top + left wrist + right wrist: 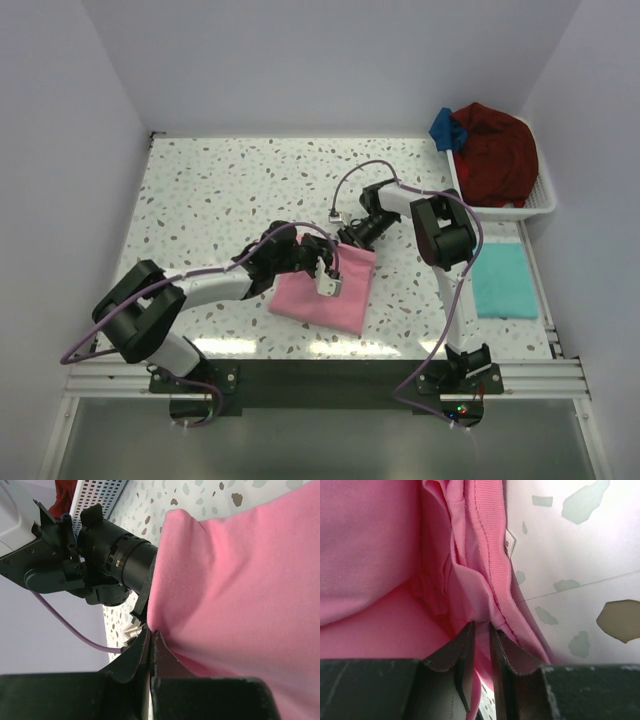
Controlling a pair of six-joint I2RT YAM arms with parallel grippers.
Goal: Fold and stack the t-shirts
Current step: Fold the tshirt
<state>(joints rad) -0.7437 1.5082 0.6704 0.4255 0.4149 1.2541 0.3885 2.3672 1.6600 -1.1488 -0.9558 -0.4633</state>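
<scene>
Pink tee (322, 292) is at centre of the table (200, 190), down to a small rectangle; we reckon we're mid-fold on it. L gripper (151, 639) is pinched tight on its edge. R gripper (480, 630) is nearly closed w/ a pink fold clamped between the fingers, low over the table. Teal tee (503, 282) lies flat & folded on the right, well apart. Dark red (497, 152) + blue (446, 127) garments are heaped in the basket (545, 205), not yet folded. Approx 1 of 4 done, 2nd in hand, no stack yet.
</scene>
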